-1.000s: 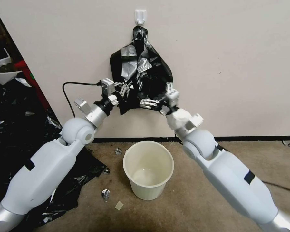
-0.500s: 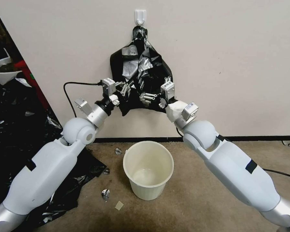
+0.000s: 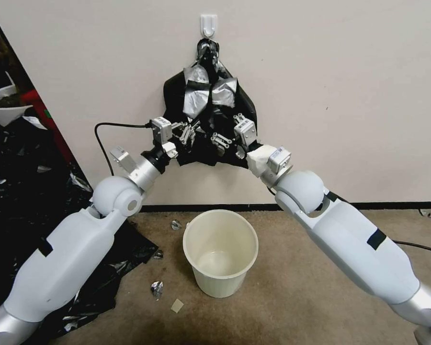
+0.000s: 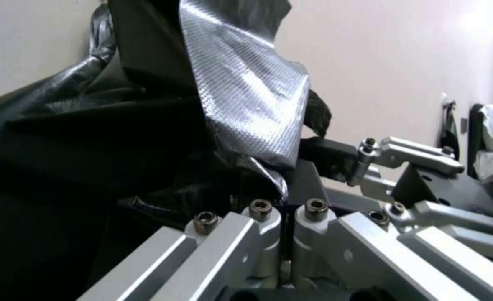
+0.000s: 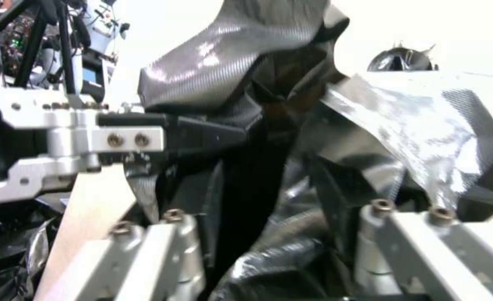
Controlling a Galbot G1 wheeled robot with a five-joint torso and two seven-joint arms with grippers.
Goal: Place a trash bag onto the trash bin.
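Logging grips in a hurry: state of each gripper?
Left gripper: shut on the trash bag.
Right gripper: closing, fingers around the bag.

No readable text, labels, brands, numbers or signs anywhere.

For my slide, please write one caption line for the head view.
Both grippers, left gripper and right gripper, at the trash bag hanging from a wall hook, above the trash bin.

Trash bin (image 3: 220,251) mouth seemingly unobstructed.
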